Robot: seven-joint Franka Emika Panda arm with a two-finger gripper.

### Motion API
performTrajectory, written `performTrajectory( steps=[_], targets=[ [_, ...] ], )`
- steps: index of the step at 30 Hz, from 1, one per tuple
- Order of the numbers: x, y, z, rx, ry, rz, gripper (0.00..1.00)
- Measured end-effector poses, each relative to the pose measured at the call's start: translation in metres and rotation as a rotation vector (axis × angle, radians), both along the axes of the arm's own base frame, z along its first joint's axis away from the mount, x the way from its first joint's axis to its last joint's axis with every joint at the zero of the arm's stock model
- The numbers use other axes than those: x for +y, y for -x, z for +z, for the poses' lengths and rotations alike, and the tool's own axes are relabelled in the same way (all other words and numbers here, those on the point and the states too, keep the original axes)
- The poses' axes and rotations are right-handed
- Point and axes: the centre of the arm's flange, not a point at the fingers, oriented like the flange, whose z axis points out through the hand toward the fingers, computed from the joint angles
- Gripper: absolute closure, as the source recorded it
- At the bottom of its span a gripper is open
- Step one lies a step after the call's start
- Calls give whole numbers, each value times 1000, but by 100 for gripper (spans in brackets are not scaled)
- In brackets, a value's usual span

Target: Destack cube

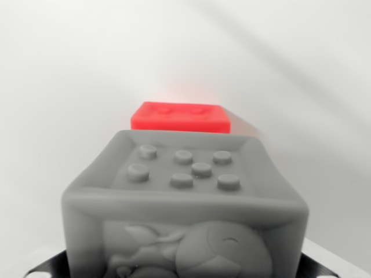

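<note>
Fingertips sit out of sight, so I cannot tell the gripper's opening, though the grey cube [184, 208] filling the near view seems carried clear of the red cube [180, 116] beyond, awaiting set-down.

Grey cube [185, 202] cut off below — red cube [181, 117] blurred behind.

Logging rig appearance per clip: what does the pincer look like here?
Hardly any of it shows. Only dark, black edges appear at the wrist view's bottom corners, beside the grey cube. Its shape, cables and markings are out of view.
</note>
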Motion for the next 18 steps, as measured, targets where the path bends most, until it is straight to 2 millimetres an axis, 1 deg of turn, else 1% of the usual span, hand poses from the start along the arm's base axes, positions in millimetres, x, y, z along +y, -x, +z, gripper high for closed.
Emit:
performTrajectory(
  steps=[11, 18],
  targets=[
    [0, 0, 27, -2, -1, 0, 100],
    [1, 1, 47, -3, -1, 1, 100]
  ],
)
